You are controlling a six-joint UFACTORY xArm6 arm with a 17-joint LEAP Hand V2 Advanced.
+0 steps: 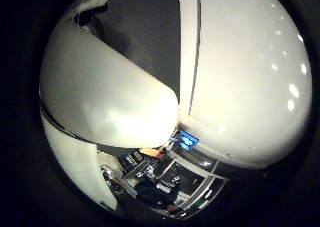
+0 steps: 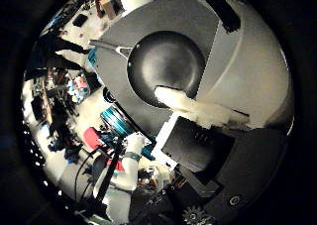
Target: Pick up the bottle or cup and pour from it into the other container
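Note:
In the little finger side palm view a smooth white cup (image 1: 105, 87) fills much of the picture, so it is close against the palm. In the thumb side palm view a dark grey pan (image 2: 166, 58) stands on a grey table top (image 2: 248, 47), seen from above. My hand (image 2: 213, 146) is over this table, and a white fingertip (image 2: 193, 106) curls in beside the pan's rim. The pan's inside looks dark, and I cannot tell what it holds. The hand's black body takes up the edge of that view.
A dark surface (image 1: 140, 22) and a pale, lit surface (image 1: 250, 67) lie behind the cup. Past the grey table's edge there is a cluttered room with teal and red items (image 2: 114, 121) and shelves (image 1: 165, 172) far off.

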